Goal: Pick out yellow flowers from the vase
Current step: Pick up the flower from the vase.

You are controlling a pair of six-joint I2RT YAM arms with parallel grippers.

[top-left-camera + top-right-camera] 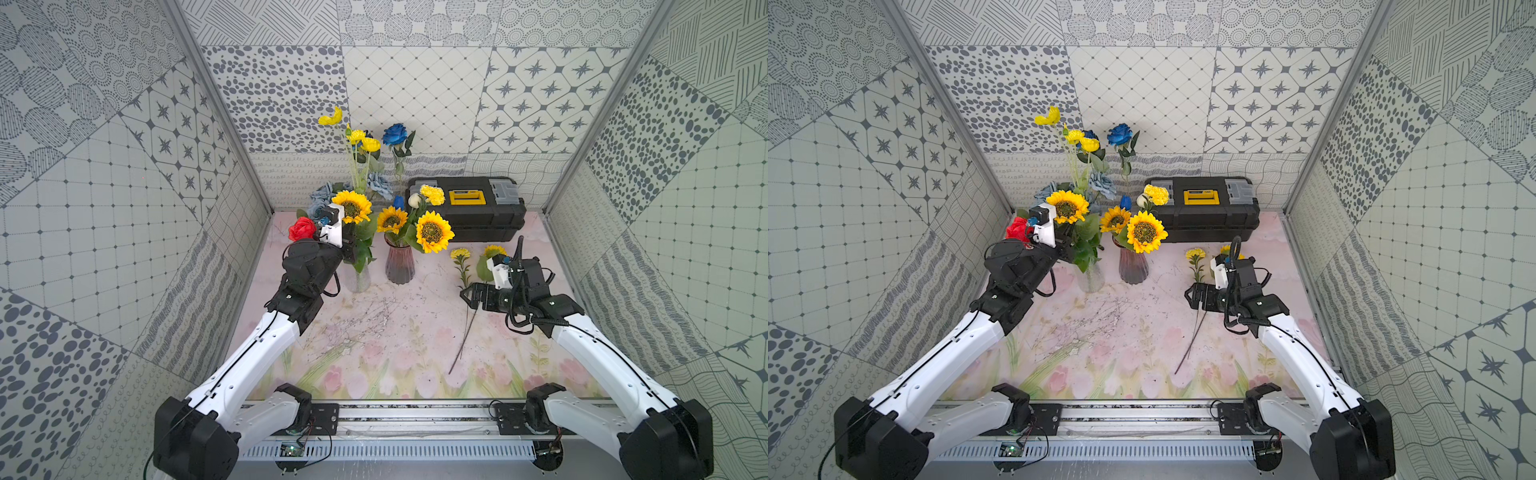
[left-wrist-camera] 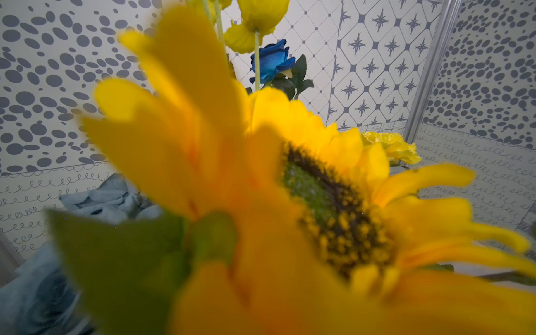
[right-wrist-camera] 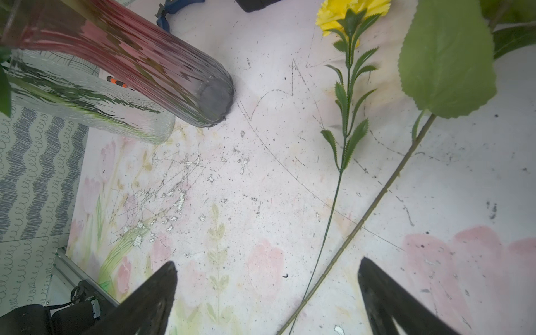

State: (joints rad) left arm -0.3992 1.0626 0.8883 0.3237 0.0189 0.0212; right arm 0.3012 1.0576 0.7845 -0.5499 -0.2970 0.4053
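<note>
Yellow sunflower (image 1: 352, 205) in the clear vase (image 1: 361, 279) is what I'm reading as the current target. The left gripper (image 1: 349, 248) is sitting just under that bloom, buried in leaves. Its jaws are closed, but I'm not seeing what's between them. The stem is my guess only. In the left wrist view the head is filling the frame, blurred.

The right gripper (image 3: 266, 262) is hanging wide open and empty over the table (image 3: 232, 179). It's above the stems of a yellow carnation (image 3: 352, 11) and a second yellow bloom (image 1: 494, 250), both lying flat. More yellow is standing in the red vase (image 1: 400, 266) and high up in the clear one.

I'm judging these as light fakes, with a thin, wiry, fairly stiff stem and a soft, top-heavy fabric head. The stem looks smooth, so it may be slipping in the pads. The leaves are crowding the neighbours and may be snagging. I'm taking it on bare stem below the head, never the petals, and pulling straight up. The glass vase looks tippy.
</note>
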